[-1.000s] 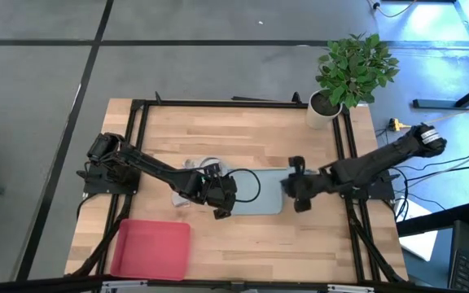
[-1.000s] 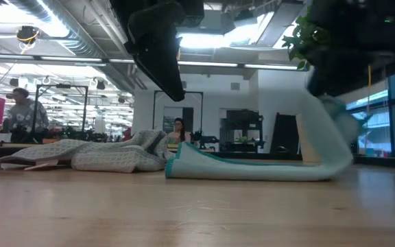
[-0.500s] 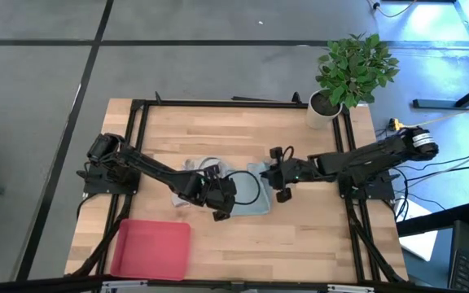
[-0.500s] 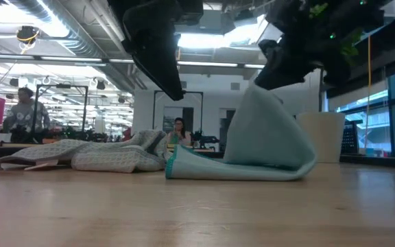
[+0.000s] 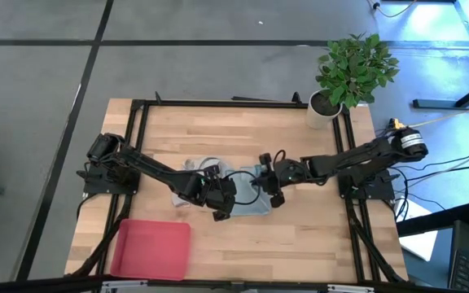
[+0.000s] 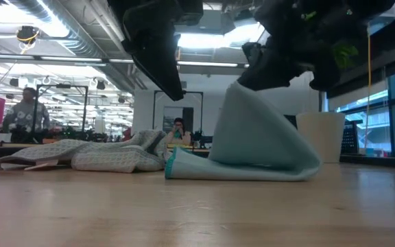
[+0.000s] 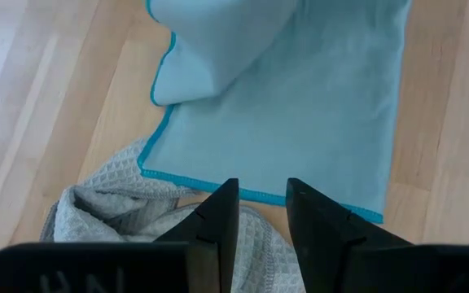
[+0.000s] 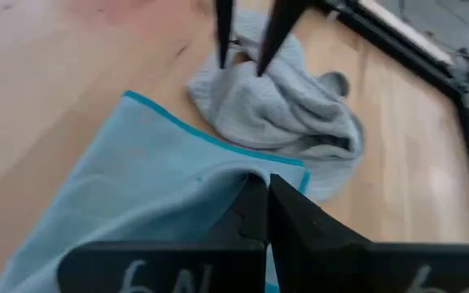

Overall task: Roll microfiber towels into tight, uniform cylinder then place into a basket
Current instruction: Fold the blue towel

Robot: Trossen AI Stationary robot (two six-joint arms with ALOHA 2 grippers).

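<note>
The pale blue towel lies mid-table, its right part raised and bent over the flat part. My right gripper is shut on it above the table. The crumpled grey towel rests on the wood just to the left, its near edge under the blue towel's teal hem. My left gripper hangs open above that hem, clear of the cloth. The pink-red basket sits at the near left. My right gripper pinches the blue towel's lifted edge between its two fingers, slanting down from the table's right side. The cloth slopes up from a fold on the table to the fingers. The other part stays flat on the wood.
A white pot with a green plant stands at the far right corner. A black frame runs along the table's edges. Bare wood shows near the front edge. People sit in the room behind.
My right gripper has gone toward the table's left and tipped further down, carrying the blue towel's right edge up and over. The towel now stands as a tall fold over its flat part, whose left end has stayed in place.
</note>
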